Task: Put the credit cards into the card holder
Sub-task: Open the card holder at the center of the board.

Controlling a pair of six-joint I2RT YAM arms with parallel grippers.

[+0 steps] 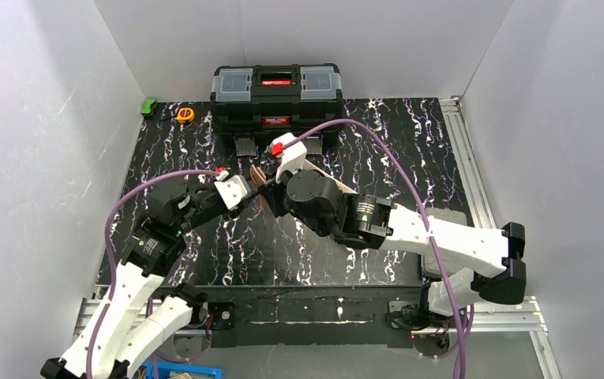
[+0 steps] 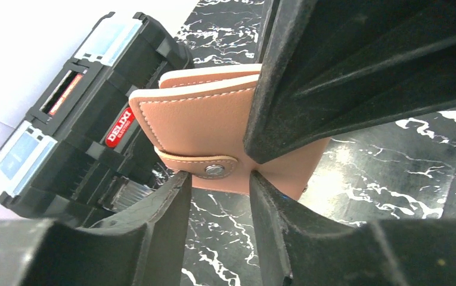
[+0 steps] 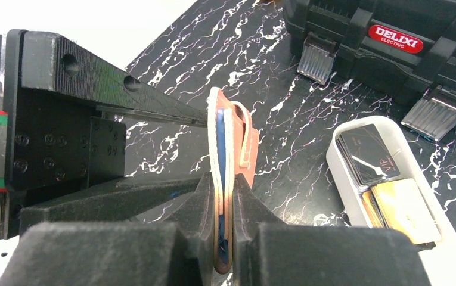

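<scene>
Both arms reach inward, meeting above the desk's [image 1: 393, 142] middle before the toolbox [image 1: 275, 96] at its far edge. The right gripper [image 3: 224, 186] clamps the card holder [image 3: 240, 140] on edge, a blue card [image 3: 220, 136] inside. The left gripper [image 2: 216, 180] stands parted, fingertips [image 2: 174, 192] flanking the snap tab [image 2: 214, 170]. Other credit cards [image 3: 401, 204] lie in a white tray [image 3: 336, 156].

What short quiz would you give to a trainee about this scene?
1. True or false: the right gripper is shut on the card holder.
2. Where do the loose credit cards lie? A: in the white tray. B: on the bare table. C: on a shelf.
3. Complete: the red label on the toolbox reads ____.
Key: 1 true; 2 A; 3 DELIXI.
</scene>
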